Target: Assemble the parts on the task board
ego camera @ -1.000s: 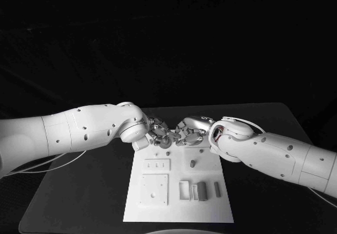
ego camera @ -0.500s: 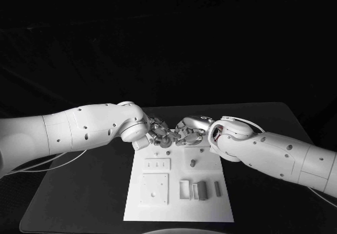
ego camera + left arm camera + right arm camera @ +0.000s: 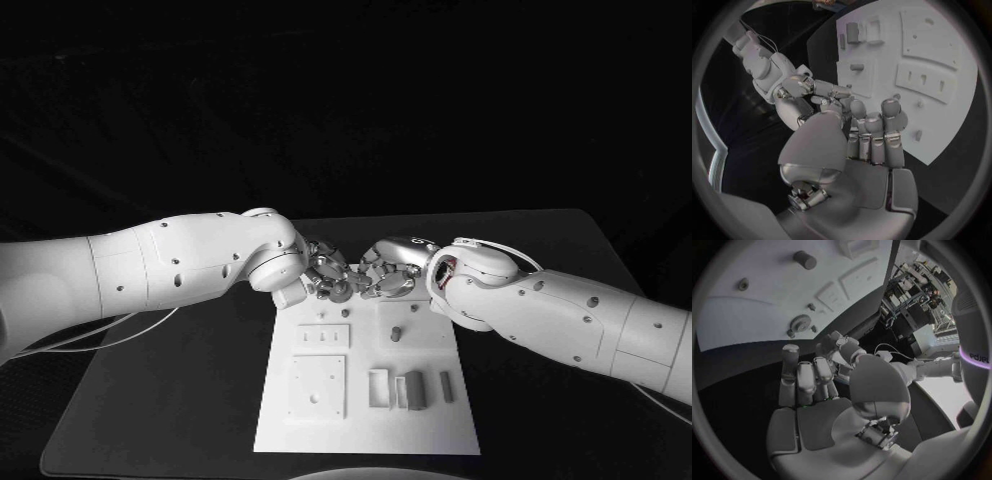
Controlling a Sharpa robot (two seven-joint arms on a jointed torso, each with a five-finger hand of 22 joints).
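Observation:
The white task board (image 3: 368, 420) lies lengthwise on the black table. My left hand (image 3: 320, 276) and right hand (image 3: 389, 272) meet fingertip to fingertip over its far end. In the left wrist view the left hand (image 3: 870, 135) has its fingers curled side by side, and the right hand (image 3: 820, 92) reaches in to its thumb. Whether a part sits between them is hidden. A small gear (image 3: 803, 322) lies on the board near the right hand (image 3: 811, 380). A short cylinder (image 3: 397, 335) stands mid-board, with several grey blocks (image 3: 415, 390) nearer me.
A raised square plate (image 3: 316, 388) and a slotted plate (image 3: 325, 338) take up the board's left half. A small peg (image 3: 414, 309) stands near the right arm (image 3: 577, 320). Bare black table (image 3: 173, 400) lies on both sides of the board.
The fingers of both hands have hardly moved where they meet. The arms and the parts on the board have not moved.

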